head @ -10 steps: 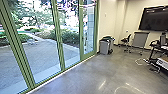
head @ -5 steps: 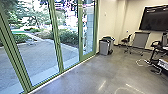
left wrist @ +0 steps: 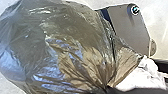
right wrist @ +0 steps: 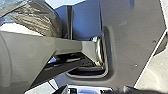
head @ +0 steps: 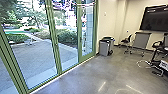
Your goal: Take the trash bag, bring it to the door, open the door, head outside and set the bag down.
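The translucent trash bag (left wrist: 75,42) looks large and full in the left wrist view, its plastic creased and drawn together into a neck. My left gripper (left wrist: 107,88) is shut on that gathered neck. Part of the same bag (right wrist: 42,18) shows beyond a grey arm link in the right wrist view. Tall glass panels in green frames line the left side of the head view, including the narrow door (head: 87,32) by the wall, with a dark handle on its left frame. How my right gripper stands, I cannot tell.
Grey bins (head: 104,47) stand against the wall just right of the glass. Farther right are a chair (head: 126,41), a grey panel on legs (head: 141,40) and a white cable (head: 145,64) on the floor. Outside lie paving (head: 35,57) and bushes (head: 66,37).
The head camera's view of the glass panels has shifted slightly as the robot moves. The bins and furniture stand as before.
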